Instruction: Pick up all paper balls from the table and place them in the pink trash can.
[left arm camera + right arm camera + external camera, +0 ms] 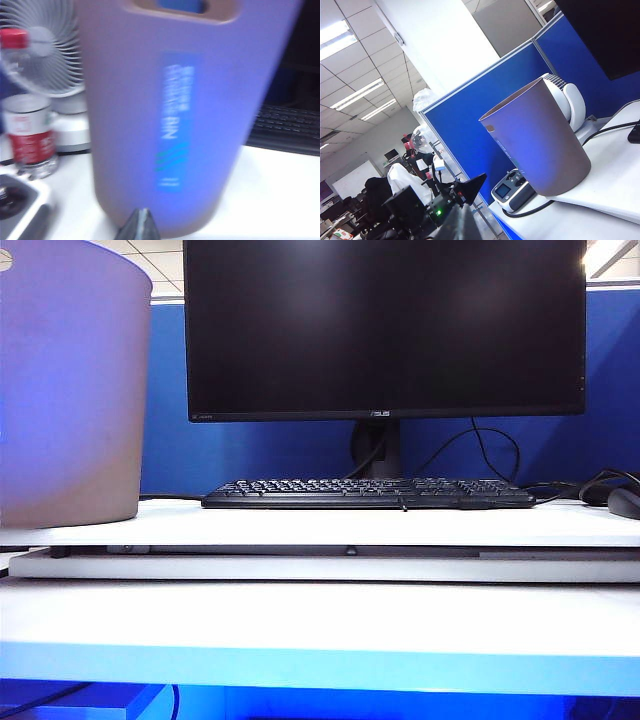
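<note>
Monitor [385, 328] is the landmark: black, dark screen, on a stand behind the keyboard [368, 493]. Keyboard black, directly below the monitor, lying on the table [320, 525]. Pink trash can [70, 385] stands left of the monitor, on the table's left end, top cut off by the frame. Cables [480, 455] loop right of the stand. Dark object [625, 502] at far right edge, unclear. Blue partition [250, 455] behind the monitor.

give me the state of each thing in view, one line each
pink trash can: upright on the table
monitor: screen dark
bottle: upright, red cap on
fan: too blurred to tell if spinning
left gripper: jaws nearly shut, close to the can
right gripper: jaws shut, empty
paper balls: none visible
</note>
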